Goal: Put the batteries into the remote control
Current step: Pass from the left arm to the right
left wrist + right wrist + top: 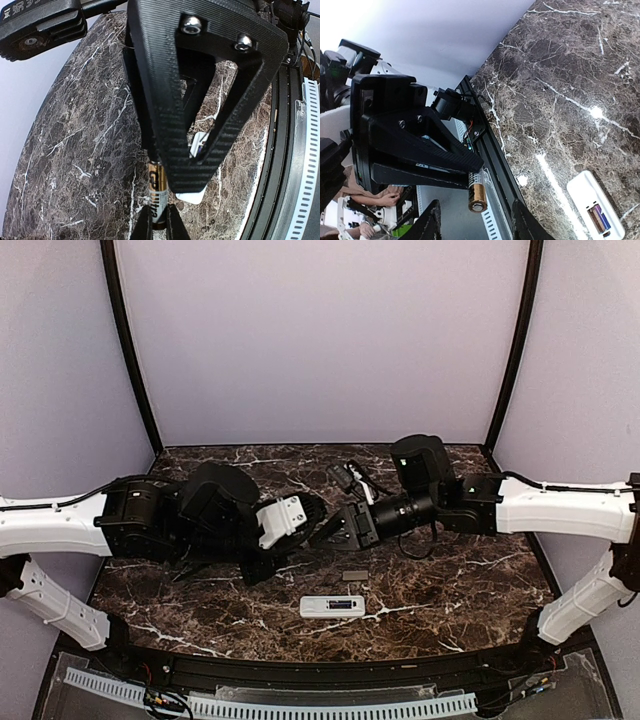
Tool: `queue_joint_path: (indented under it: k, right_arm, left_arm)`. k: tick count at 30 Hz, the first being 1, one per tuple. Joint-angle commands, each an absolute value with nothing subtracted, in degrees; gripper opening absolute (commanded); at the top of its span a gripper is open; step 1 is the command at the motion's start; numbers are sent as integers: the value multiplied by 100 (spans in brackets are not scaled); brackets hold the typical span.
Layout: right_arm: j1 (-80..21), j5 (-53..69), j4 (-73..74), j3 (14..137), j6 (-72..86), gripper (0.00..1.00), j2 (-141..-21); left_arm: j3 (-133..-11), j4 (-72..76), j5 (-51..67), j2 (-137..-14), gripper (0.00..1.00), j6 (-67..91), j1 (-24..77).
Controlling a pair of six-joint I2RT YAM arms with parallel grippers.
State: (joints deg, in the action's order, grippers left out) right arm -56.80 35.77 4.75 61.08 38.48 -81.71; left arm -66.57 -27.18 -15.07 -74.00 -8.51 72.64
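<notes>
1. The battery (157, 197), gold and black, hangs clear of the table at the lower centre of the left wrist view. Its long axis runs up and down in that frame, with the lower end pinched and the upper end free.
2. The left claw (159, 170) is closed tight on that lower end and holds the battery by its very tips.
3. The right claw (475, 205) meets it tip to tip. Its jaws are partly open, one on each side of the free end, wider than the battery and gripping nothing. The battery lies straight ahead of this claw, lengthwise along its fingers, so the handover probably depends on closing squarely across the battery's width.
4. The remote control (332, 606) lies back-up on the marble table (480, 580), lower in the top view than the two claws, with its long axis left to right. One seated battery (598, 218) shows in its compartment, and the slot beside it looks unfilled.
5. A small grey flat piece (354, 576) lies between the claws and the remote. Both claws look about equally near the remote.
</notes>
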Motion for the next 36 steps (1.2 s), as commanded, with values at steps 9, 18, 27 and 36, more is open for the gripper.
queue_joint_path:
  k: [9,18,27,36]
  right_arm:
    - [-5725,3789,27,6163,4021,29,-8315]
    - [-5728,3716,105,6181,3955,20,-8355]
    - [-5726,3719,35,6096,3916,7,-8415]
    - [-5714,3858,39,6034,3809,0,-8251]
  left_arm:
    - [-6437,-2576,-1626,-7201,0,-1122,7304]
    - [-6334,-2338,-1493,-7211,0,-1284,7304]
    - [-6308,-2290,-1261,-7230,0,-1424,7304]
    - [-6173,-2076,-1354,-6914,34,-1300,7304]
